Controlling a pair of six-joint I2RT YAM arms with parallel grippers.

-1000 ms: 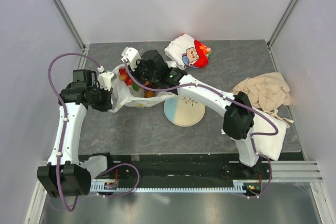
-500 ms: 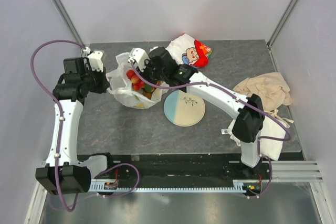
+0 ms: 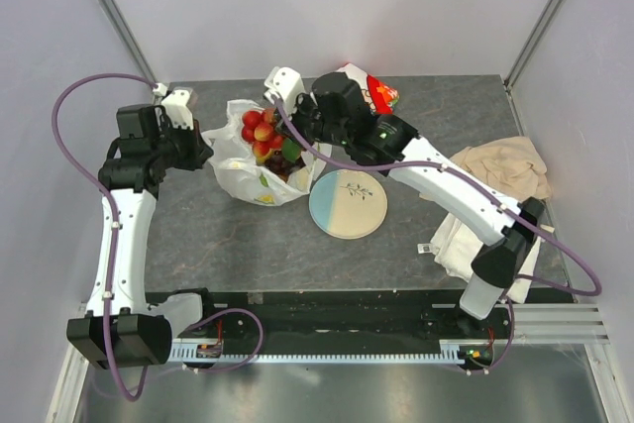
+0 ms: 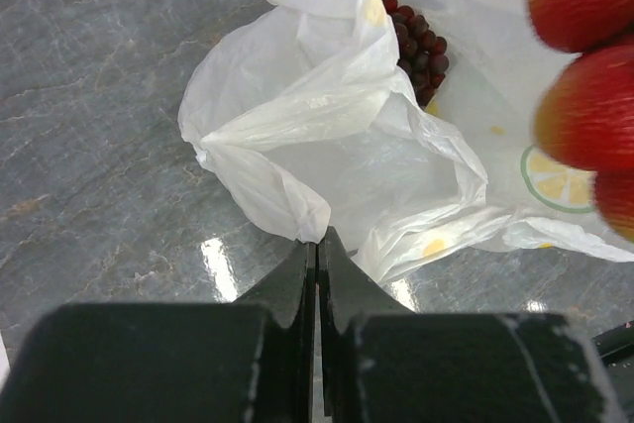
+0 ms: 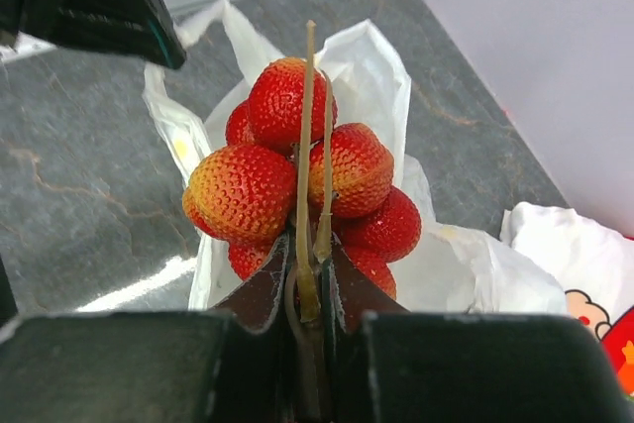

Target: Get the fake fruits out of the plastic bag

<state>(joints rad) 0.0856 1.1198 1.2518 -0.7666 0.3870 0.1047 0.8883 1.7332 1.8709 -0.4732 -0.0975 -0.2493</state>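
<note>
- Arching the right arm over the right side of the table [image 3: 228,235], past a round plate [image 3: 332,220] lying just right of the plastic bag [image 4: 327,136] and a little nearer the bases.
- Pinching a fold of the bag's rim in the left pincer [image 4: 317,255], fingers pressed together on the thin film as far as can be judged, and holding the mouth open toward the left.
- Clamping two pale stems in the right pincer [image 5: 310,250], fingers closed tight on them, and holding the red strawberries [image 5: 287,165] above the bag's mouth, apparently clear of the film.
- Presenting the bunch with its long axis in line with the fingers, stems running straight out past the fruit.
- Leaving the dark grape bunch [image 4: 418,42] down inside the bag, below the strawberries; other fruits beside it too small to name with confidence.
- Facing, by the look of it, a short swing rightward and nearward: plate lying right of and nearer than the held bunch, right arm being the closer one and the one holding, left arm tied up with the bag.
- Bypassing, at the far edge, a cartoon-printed packet [image 3: 362,96] just beyond the right pincer, and a crumpled beige cloth [image 3: 500,170] well apart at the right.
</note>
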